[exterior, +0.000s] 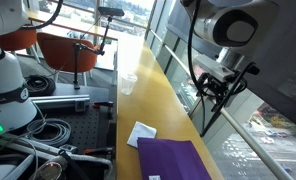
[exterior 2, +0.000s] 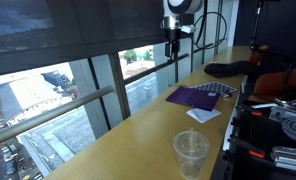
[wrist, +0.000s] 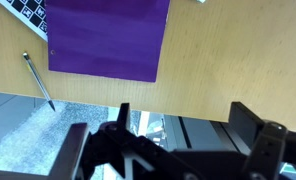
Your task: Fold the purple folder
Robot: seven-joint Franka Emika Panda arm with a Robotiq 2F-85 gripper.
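The purple folder (exterior: 174,158) lies flat on the yellow tabletop near the front edge of an exterior view; it also shows far down the table in an exterior view (exterior 2: 194,97) and at the top of the wrist view (wrist: 108,37). My gripper (exterior: 220,88) hangs high above the table's window side, well apart from the folder. It also shows in an exterior view (exterior 2: 173,47). In the wrist view its two dark fingers (wrist: 183,120) stand wide apart with nothing between them.
A small white paper scrap (exterior: 142,131) lies beside the folder. A clear plastic cup (exterior 2: 191,152) stands on the table. A pen (wrist: 39,80) lies left of the folder. A checkered board (wrist: 24,10) and dark cloth (exterior 2: 226,69) lie beyond. Window railing runs along the table.
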